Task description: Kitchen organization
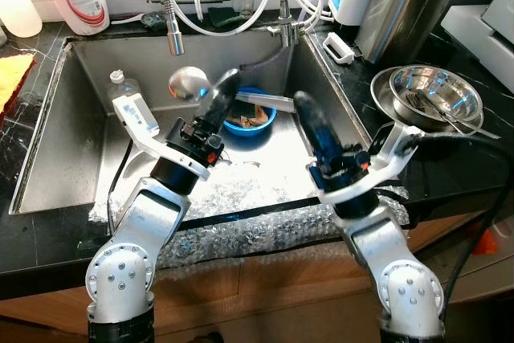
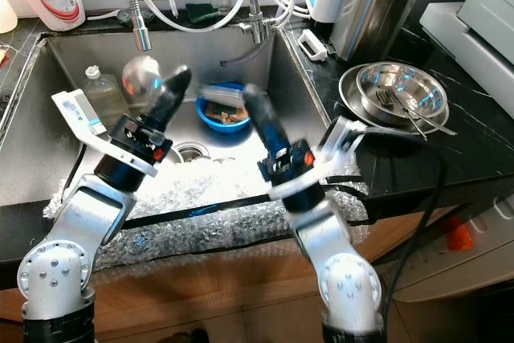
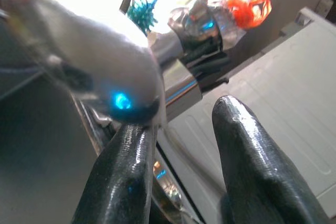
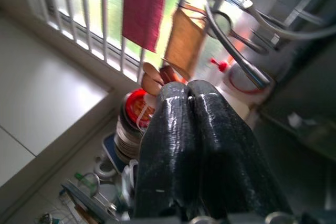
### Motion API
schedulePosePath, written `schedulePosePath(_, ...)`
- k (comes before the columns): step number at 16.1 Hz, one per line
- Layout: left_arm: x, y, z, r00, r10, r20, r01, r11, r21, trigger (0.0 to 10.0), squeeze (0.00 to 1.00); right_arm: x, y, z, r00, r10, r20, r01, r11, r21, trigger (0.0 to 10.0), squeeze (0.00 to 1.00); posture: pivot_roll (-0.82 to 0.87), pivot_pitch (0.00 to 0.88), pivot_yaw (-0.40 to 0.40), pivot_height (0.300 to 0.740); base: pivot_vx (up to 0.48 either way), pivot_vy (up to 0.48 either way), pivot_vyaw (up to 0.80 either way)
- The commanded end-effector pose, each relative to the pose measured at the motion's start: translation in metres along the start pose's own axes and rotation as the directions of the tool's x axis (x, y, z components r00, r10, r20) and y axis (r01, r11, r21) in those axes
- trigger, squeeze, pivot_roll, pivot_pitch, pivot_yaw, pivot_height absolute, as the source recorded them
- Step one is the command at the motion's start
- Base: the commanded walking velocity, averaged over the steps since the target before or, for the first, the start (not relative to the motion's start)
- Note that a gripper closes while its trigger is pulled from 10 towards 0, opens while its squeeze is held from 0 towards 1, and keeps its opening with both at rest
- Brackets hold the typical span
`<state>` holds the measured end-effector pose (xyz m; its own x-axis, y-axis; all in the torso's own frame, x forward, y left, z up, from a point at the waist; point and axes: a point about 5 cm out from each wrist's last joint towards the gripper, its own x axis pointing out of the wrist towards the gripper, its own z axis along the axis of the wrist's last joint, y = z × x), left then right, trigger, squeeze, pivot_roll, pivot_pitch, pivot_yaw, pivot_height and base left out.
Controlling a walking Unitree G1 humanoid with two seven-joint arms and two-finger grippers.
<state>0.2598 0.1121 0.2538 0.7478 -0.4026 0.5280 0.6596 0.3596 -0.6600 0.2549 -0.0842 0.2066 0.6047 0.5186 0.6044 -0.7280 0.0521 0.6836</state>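
A strip of bubble wrap (image 1: 265,226) is draped over the near counter edge, closest to the camera, and above it both arms are raised over the sink (image 1: 48,118). The left gripper (image 1: 218,95) is parted, and a blurred shiny utensil (image 1: 186,82) — apparently a ladle — is seen at its tips; whether it is truly gripped cannot be told. Behind it a blue bowl (image 1: 250,118) with scraps is left in the basin, beside a clear bottle (image 1: 122,86). The right gripper (image 1: 309,114) is pressed closed on nothing. Steel bowls (image 1: 430,95) are stacked on the right counter — so the organizing is judged only partly done.
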Motion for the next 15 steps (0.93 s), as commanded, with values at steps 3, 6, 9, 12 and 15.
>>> schedulePosePath(3, 0.001, -0.003, 0.003, 0.999, -0.018, 0.027, 0.018, 1.0, -0.024, 10.0, 0.0, 0.001, 0.004, -0.011, 1.0, 0.017, -0.003, -0.017, 1.0, 0.025, 10.0, 0.0, 0.07, 0.138, -0.066, 0.74, 0.0, 0.0, 0.0)
schedulePosePath(6, 0.001, -0.003, 0.005, 0.999, -0.017, 0.037, 0.018, 0.999, -0.037, 10.0, 0.0, 0.001, 0.004, -0.013, 1.0, 0.021, -0.009, -0.021, 1.0, 0.022, 10.0, 0.0, 0.07, 0.134, -0.064, 0.74, 0.0, 0.0, 0.0)
schedulePosePath(9, 0.0, -0.002, 0.002, 1.0, -0.022, 0.019, 0.023, 0.999, -0.039, 10.0, 0.0, 0.001, 0.003, -0.013, 1.0, 0.019, 0.001, -0.019, 1.0, 0.021, 10.0, 0.0, 0.07, 0.128, -0.064, 0.74, 0.0, 0.0, 0.0)
schedulePosePath(12, -0.001, -0.005, -0.003, 0.999, -0.04, -0.012, 0.039, 0.998, -0.052, 4.5, 0.0, 0.002, 0.001, -0.009, 1.0, 0.008, 0.029, -0.008, 1.0, 0.018, 10.0, 0.0, 0.07, 0.123, -0.063, 0.74, 0.0, 0.0, 0.0)
schedulePosePath(15, -0.002, -0.006, -0.008, 0.997, -0.054, -0.046, 0.052, 0.997, -0.05, 5.4, 0.0, 0.003, 0.001, -0.008, 0.999, 0.013, 0.04, -0.014, 1.0, 0.021, 10.0, 0.0, 0.07, 0.124, -0.062, 0.74, 0.0, 0.0, 0.0)
